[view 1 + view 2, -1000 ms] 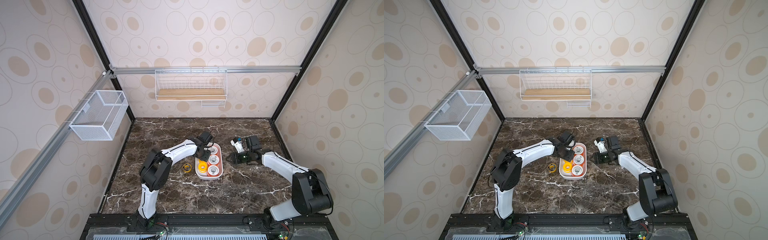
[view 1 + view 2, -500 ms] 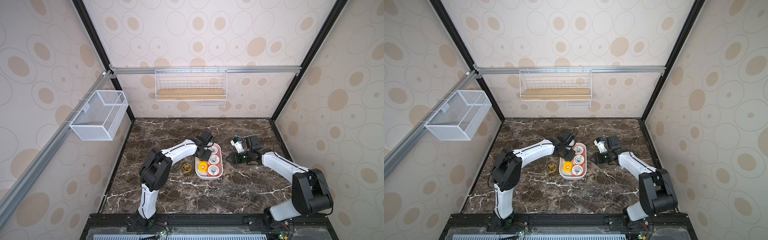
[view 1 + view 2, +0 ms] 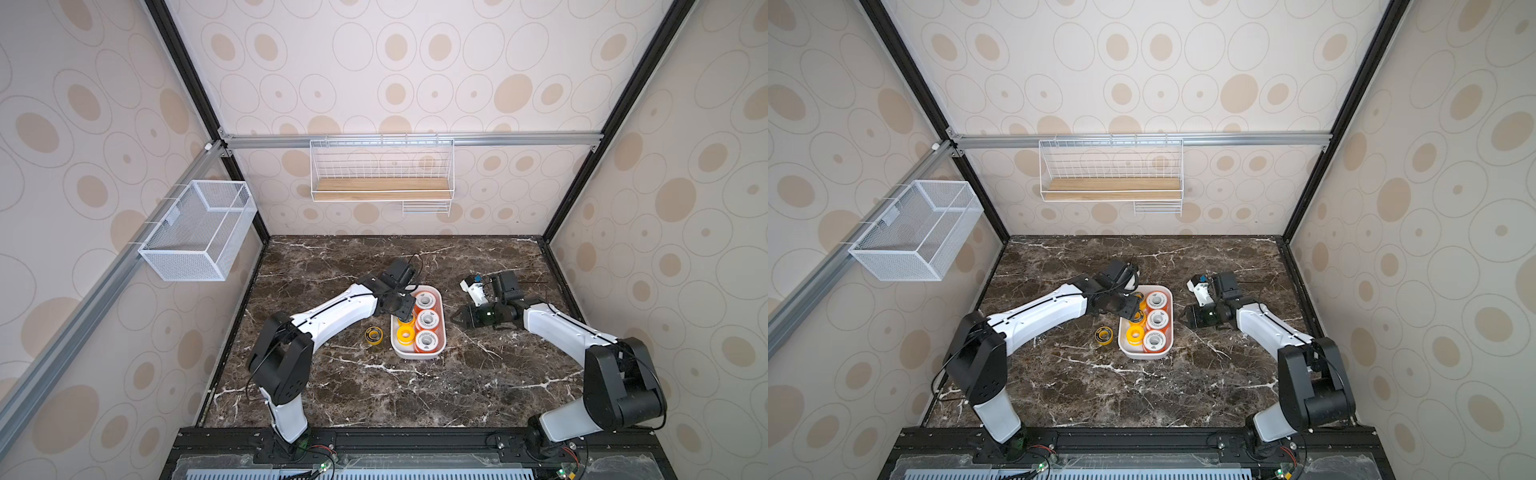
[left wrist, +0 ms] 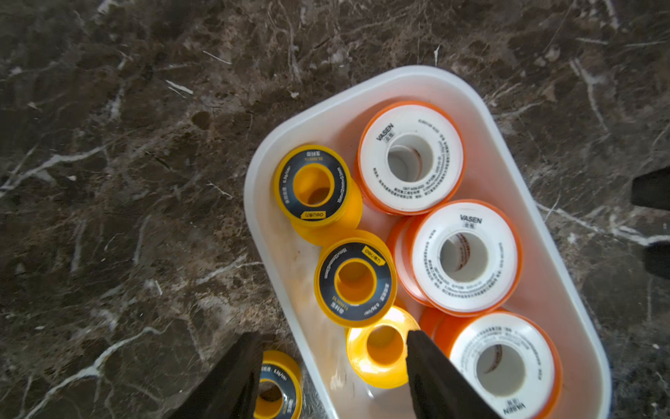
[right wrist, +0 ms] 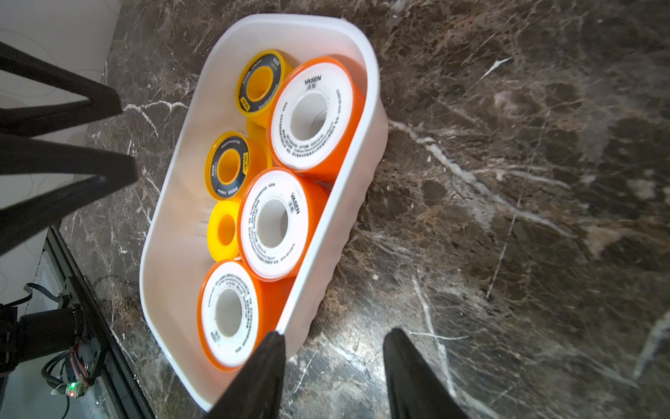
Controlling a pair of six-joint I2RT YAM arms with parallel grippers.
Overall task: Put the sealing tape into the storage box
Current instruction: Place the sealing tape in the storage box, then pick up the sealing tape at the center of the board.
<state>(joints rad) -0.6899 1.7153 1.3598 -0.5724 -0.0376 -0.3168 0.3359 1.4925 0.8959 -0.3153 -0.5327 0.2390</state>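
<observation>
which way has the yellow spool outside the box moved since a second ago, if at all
No: the yellow spool lies just where it was, same gap from the storage box rim.

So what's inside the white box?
The storage box holds three orange spools, two dark-faced yellow spools and one plain yellow spool on top. More spools underneath are mostly covered.

One storage box (image 5: 174, 235). In it, on top: three orange spools with white faces (image 4: 466, 257), two yellow spools with dark ringed faces (image 4: 355, 283), one plain yellow spool (image 4: 379, 348). One more dark-faced yellow spool (image 3: 374, 335) is on the counter (image 3: 415, 395). One mesh basket (image 3: 195, 232), one wire rack (image 3: 381, 195).
</observation>
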